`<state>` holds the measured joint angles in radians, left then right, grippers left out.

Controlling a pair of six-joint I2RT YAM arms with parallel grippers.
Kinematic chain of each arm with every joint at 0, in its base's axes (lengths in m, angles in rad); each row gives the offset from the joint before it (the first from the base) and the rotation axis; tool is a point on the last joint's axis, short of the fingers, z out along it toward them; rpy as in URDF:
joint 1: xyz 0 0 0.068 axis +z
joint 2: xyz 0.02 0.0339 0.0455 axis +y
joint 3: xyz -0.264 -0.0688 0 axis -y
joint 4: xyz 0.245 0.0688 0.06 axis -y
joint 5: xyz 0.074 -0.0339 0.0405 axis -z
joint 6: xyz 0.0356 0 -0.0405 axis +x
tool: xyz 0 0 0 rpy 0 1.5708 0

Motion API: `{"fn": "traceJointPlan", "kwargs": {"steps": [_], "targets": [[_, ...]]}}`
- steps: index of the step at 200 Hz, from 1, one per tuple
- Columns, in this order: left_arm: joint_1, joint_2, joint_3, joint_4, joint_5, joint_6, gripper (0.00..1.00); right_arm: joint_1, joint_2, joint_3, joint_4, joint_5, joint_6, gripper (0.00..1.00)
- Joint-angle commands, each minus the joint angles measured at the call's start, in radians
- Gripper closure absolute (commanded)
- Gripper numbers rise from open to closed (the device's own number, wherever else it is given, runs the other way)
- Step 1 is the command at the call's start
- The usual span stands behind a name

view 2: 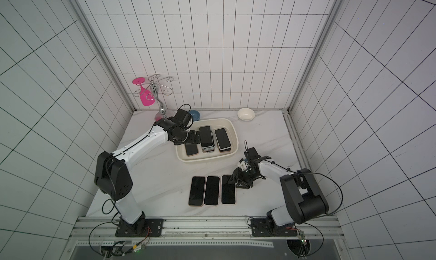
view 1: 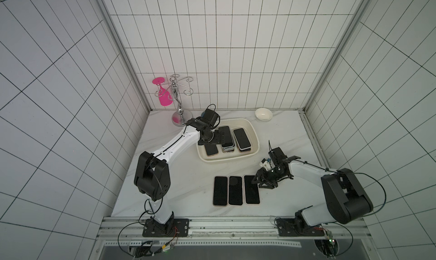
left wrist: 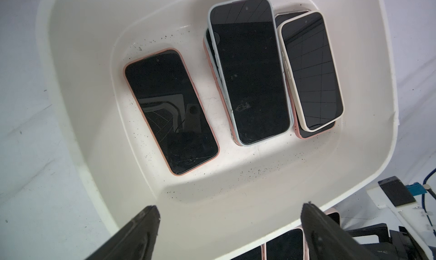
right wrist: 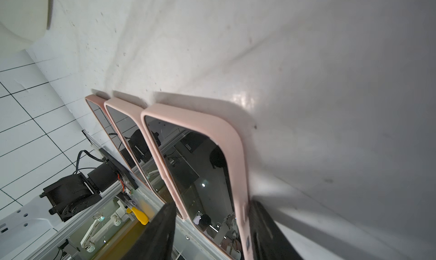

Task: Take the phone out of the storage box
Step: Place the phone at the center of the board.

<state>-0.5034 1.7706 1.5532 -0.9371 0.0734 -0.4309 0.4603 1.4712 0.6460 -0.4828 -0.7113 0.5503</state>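
Note:
In both top views the cream storage box [view 1: 226, 161] [view 2: 205, 161] sits mid-table. On its floor [left wrist: 94, 105] lie a pink-cased phone [left wrist: 171, 112] alone, a middle stack topped by a pale-blue-cased phone [left wrist: 250, 70], and a stack topped by a cream-cased phone [left wrist: 311, 70]. My left gripper [view 1: 220, 140] [left wrist: 230, 211] hovers open over the box's left part, holding nothing. Three phones lie side by side on the table in front [view 1: 235, 190]. My right gripper [view 1: 256, 182] [right wrist: 213, 203] straddles the right long edge of the rightmost phone [right wrist: 195, 164]. One finger lies against its pink case; whether it grips is unclear.
A small white bowl [view 1: 263, 114] stands at the back right. A small blue bowl [view 2: 194, 114] sits behind the box, partly hidden by the left wrist. A metal glass rack [view 1: 179, 100] with a hanging pink glass [view 1: 162, 96] stands at the back left.

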Motion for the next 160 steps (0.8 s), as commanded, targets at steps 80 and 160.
{"fn": "traceJointPlan", "kwargs": {"steps": [80,160], "targets": [[-0.016,0.093,0.029,0.005,-0.075,-0.02,0.02,0.02,-0.061,0.024,-0.063,0.038,0.002,0.39],[0.017,0.329,0.232,-0.119,-0.277,-0.194,0.02,0.01,-0.234,0.248,-0.308,0.098,-0.074,0.27]]}}
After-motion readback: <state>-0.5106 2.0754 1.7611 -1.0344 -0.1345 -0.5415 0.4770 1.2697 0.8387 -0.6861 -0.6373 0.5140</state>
